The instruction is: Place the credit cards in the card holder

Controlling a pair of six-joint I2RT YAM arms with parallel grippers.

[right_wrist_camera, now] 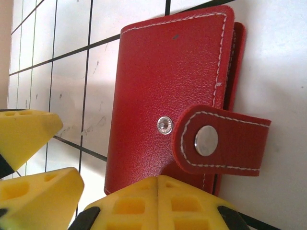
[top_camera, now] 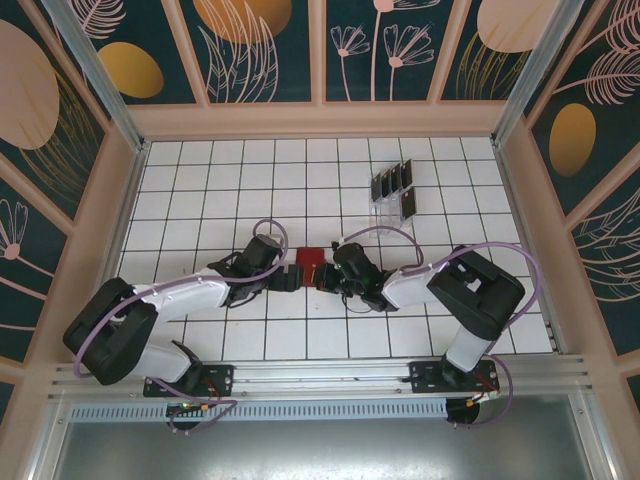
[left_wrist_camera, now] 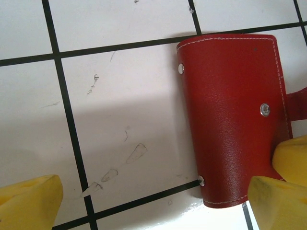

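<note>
Starting with the red card holder [top_camera: 308, 265]: lies flat on the white tiled table [top_camera: 200, 180], roughly mid-table, squeezed right between the two grippers. Folded over, cover facing up, white stitching round the edge. Up close in the right wrist view, has its strap [right_wrist_camera: 223, 141] poking out sideways, with the snap cap parked just beside the stud [right_wrist_camera: 164, 125] on the cover rather than on it, so not snapped. Moving out to the left gripper [top_camera: 288, 279]: reaches in from the left, spread wide open. In the left wrist view, puts one yellow finger [left_wrist_camera: 280, 196] right at the holder's near corner and the other [left_wrist_camera: 29, 203] well off over bare tile, so not gripping anything. Then the right gripper [top_camera: 328, 276]: reaches in from the right, closed all the way, yellow fingers [right_wrist_camera: 129, 203] pressed together with the tips over the holder's lower edge near the strap. Can't tell whether actually pinching any leather or just resting there. Further out, got the credit cards [top_camera: 393, 188]: black, standing upright in a clear rack [top_camera: 383, 213] toward the far right of the table, well apart from the holder.
</note>
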